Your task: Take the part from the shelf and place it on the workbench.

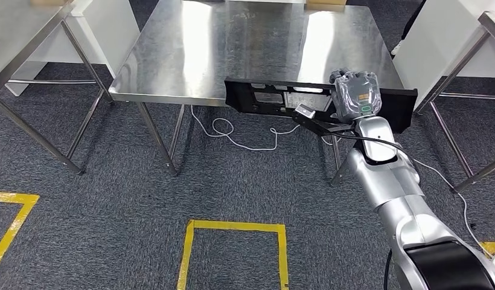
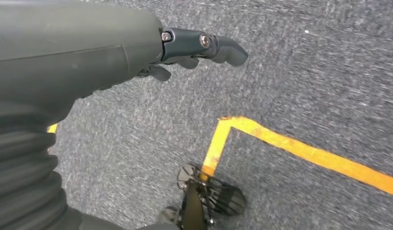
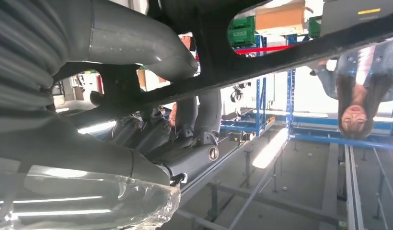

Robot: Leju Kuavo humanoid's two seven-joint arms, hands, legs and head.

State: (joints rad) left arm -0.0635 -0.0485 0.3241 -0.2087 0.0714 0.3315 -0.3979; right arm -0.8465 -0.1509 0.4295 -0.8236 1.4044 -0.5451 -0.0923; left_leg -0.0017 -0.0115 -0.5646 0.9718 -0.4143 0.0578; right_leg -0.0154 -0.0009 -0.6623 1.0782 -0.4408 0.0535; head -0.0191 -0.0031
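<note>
Head view: right hand [image 1: 354, 95] wrapped in clear plastic, gripping long black part [image 1: 275, 99] near its right-hand half; part held level along near edge of steel workbench [image 1: 191, 54], left end over the tabletop edge, right end sticking out past the table's corner; cannot tell whether resting on the top or just above it; white cable [image 1: 233, 136] looped on grey carpet [image 1: 112, 205] under the bench; yellow tape square [image 1: 233, 228] on floor nearer the robot.
Left wrist view: left hand [image 2: 185, 50] hanging over carpet, holding nothing, dark fingers [image 2: 223, 48] extended; yellow tape corner [image 2: 228, 122] below.
Right wrist view: thumb [image 3: 137, 40] and fingers [image 3: 190, 158] clamped on black part [image 3: 290, 50]; person [image 3: 357, 91] in background beside blue racks [image 3: 290, 105].
</note>
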